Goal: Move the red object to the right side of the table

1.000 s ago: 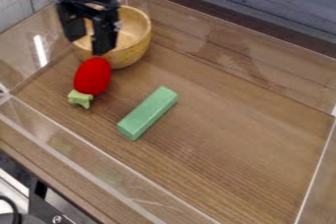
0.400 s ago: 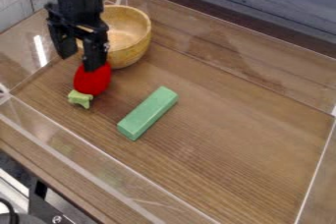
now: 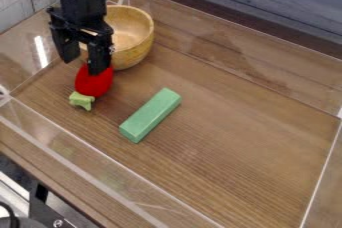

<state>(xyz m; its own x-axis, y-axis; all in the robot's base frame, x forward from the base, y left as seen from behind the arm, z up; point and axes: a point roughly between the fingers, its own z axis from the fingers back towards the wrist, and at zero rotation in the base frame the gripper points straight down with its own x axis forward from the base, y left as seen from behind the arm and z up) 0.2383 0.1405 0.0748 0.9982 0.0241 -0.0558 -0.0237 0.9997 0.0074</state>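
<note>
Black fingers [image 3: 99,48] of the gripper [image 3: 83,50] point straight down and stand spread wide, one on each side of the upper end of the red object [image 3: 92,79]; whether they touch it cannot be told. Directly below the fingertips, the red object lies on the table [image 3: 241,92], its long axis running from the red rounded end under the fingers down to the light green leafy end [image 3: 83,100], which points toward the near left corner. Just behind and right of the fingers sits a wooden bowl [image 3: 134,34], upright, with nothing visible inside. Farther out, right of and nearer than the fingers, a flat green block [image 3: 150,114] lies apart from the fruit, its long axis diagonal. Clear acrylic walls [image 3: 80,167] border the tabletop. No writing or label is legible.
</note>
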